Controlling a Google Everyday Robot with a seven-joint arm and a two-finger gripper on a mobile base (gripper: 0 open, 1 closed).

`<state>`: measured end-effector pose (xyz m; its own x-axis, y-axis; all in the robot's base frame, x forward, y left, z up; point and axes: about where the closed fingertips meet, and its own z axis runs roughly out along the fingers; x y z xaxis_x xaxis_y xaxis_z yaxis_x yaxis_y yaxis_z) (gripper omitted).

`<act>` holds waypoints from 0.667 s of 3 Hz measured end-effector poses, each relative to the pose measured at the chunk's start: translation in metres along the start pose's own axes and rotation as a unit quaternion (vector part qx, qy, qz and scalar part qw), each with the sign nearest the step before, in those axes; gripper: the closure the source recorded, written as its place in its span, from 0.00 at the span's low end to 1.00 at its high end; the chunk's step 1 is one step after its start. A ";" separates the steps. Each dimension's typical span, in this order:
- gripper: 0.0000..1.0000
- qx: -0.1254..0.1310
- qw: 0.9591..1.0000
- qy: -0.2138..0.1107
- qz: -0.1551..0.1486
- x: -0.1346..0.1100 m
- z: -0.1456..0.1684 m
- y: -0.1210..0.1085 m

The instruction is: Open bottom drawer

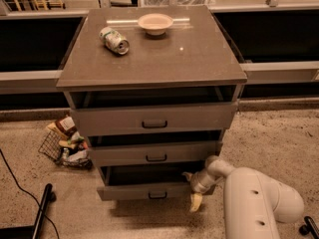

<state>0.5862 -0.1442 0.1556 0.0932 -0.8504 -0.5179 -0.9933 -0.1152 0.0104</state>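
The bottom drawer [144, 190] is the lowest of three grey-brown fronts, with a small dark centre handle [157, 195]. It stands pulled out a little, with a dark gap above its front. My gripper [193, 190] is at the drawer's right end, at the front corner, on the end of my white arm [259, 200]. One yellowish fingertip [196, 202] hangs below the drawer front. The middle drawer [155, 154] and top drawer [152, 119] also stand slightly out.
A can [114, 40] on its side and a pale bowl [155, 23] sit on the cabinet top. A wire basket of litter [66, 142] stands on the floor at the left. A black cable and a dark stand [41, 209] lie at bottom left.
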 end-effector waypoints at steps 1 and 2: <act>0.19 -0.003 1.000 0.001 0.002 -0.002 -0.004 0.002; 0.42 -0.020 0.999 0.021 0.016 -0.005 -0.013 0.019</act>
<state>0.5677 -0.1486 0.1694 0.0644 -0.8749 -0.4799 -0.9923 -0.1070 0.0620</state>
